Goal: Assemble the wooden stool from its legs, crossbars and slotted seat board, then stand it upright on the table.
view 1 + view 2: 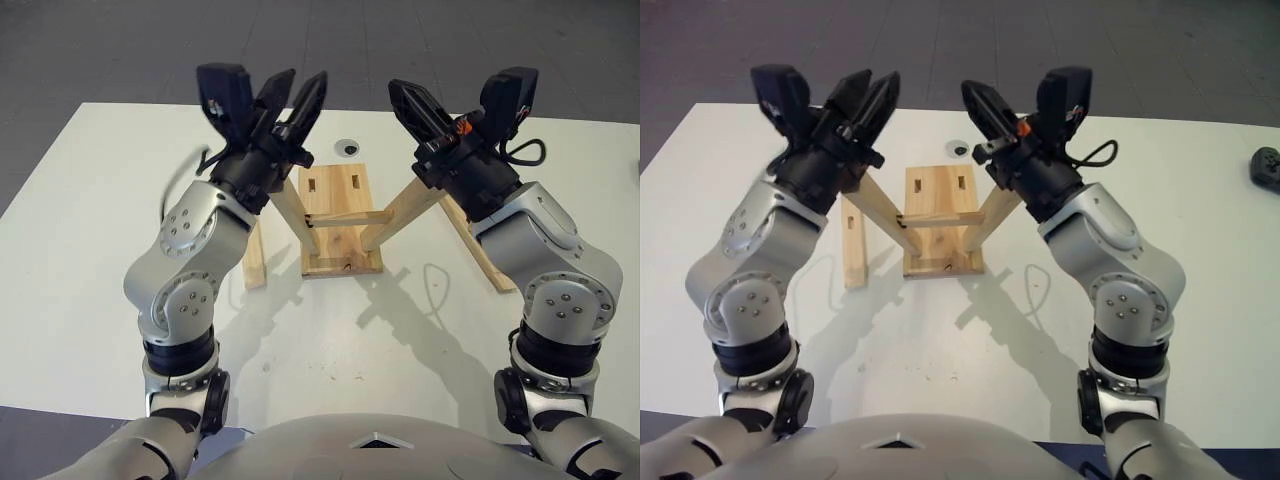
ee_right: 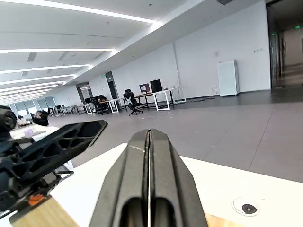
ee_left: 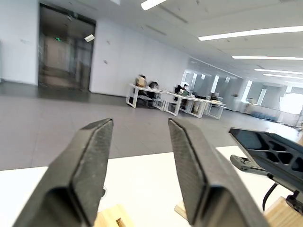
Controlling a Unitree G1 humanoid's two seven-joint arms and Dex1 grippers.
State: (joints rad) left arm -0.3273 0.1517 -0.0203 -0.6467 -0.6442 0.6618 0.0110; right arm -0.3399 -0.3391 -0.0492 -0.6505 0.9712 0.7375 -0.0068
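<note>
The slotted seat board (image 1: 335,190) lies flat on the white table (image 1: 90,200). Two legs rise slanting from its near end, the left leg (image 1: 293,215) and the right leg (image 1: 400,212), with a crossbar (image 1: 350,218) joining them. My left gripper (image 1: 297,95) is raised above the left leg, pointing away from me, open with nothing between its fingers (image 3: 94,161). My right gripper (image 1: 412,102) hovers above the right leg, shut and holding nothing; its fingers (image 2: 163,170) are pressed together.
A loose wooden piece (image 1: 255,255) lies on the table left of the seat board, and another (image 1: 478,245) lies to its right, partly under my right arm. A round cable hole (image 1: 348,147) is behind the board. A small black object (image 1: 1266,165) sits at the far right edge.
</note>
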